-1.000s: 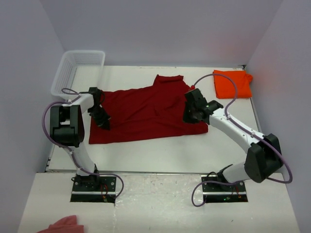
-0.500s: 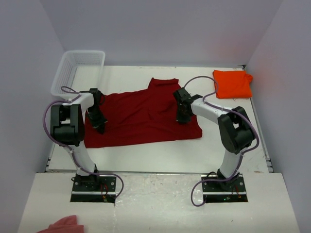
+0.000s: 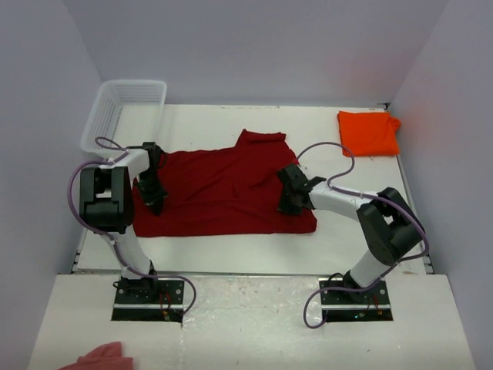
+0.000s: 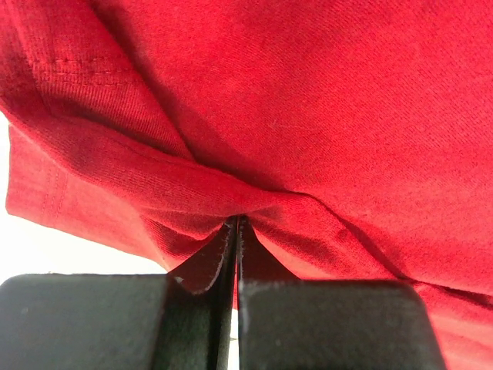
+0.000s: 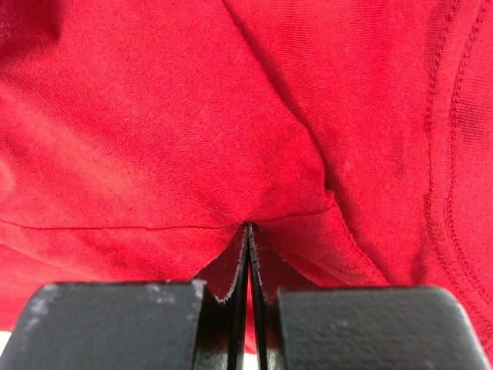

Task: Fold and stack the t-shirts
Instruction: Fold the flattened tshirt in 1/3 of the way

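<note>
The dark crimson red t-shirt (image 3: pixel 219 189) lies spread across the middle of the table. My left gripper (image 3: pixel 152 193) is shut on a pinch of its cloth at the shirt's left side; the fabric (image 4: pixel 308 116) bunches into the closed jaws (image 4: pixel 235 227). My right gripper (image 3: pixel 290 202) is shut on a pinch of the shirt near its right edge; the red cloth (image 5: pixel 192 116) puckers at the closed jaws (image 5: pixel 249 231). The bright orange t-shirt (image 3: pixel 369 132) lies as a small folded rectangle at the back right, apart from both grippers.
A white plastic mesh basket (image 3: pixel 123 112) stands at the back left corner. A pale pink cloth scrap (image 3: pixel 100 358) lies on the near shelf at the bottom left. Walls close in the table on the left, back and right.
Both grippers have dragged the red shirt toward the near edge and slightly left. The right arm swung inward and lower; the shirt's right side is about as spread as before.
</note>
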### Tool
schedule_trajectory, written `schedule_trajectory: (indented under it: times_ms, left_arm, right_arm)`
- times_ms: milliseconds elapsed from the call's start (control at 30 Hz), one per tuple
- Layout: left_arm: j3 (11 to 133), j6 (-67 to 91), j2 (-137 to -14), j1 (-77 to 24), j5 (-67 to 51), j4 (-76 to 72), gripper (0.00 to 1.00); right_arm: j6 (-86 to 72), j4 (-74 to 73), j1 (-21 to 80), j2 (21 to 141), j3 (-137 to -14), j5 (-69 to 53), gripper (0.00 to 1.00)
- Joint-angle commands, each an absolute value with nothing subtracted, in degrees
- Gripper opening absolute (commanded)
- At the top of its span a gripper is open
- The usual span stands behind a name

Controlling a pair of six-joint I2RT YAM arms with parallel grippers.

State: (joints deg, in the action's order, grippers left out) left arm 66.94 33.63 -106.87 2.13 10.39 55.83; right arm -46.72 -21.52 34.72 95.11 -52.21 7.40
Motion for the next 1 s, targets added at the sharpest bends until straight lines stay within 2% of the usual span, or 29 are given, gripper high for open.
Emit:
schedule_trajectory:
  times_ms: [0,633,800,967]
  left_arm:
    - [63.37,34.27,-109.6,2.46,15.56,53.17,0.0]
    - [52.74,38.76,-107.93,2.64,13.98,55.55,0.0]
    - [51.5,38.41,-106.88,2.55,12.83,55.46,0.0]
    - [50.54,38.67,-105.91,1.68,12.83,55.46,0.0]
  right_arm:
    - [-53.78,-23.38,36.38,93.87,-46.51,9.84,0.0]
    - [-72.76,-26.9,43.85,82.63,-31.21,11.69,0.0]
    - [-80.83,-28.12,50.0,76.48,-27.51,12.04,0.0]
    - [-87.71,-31.37,56.85,75.23,-25.67,13.09,0.0]
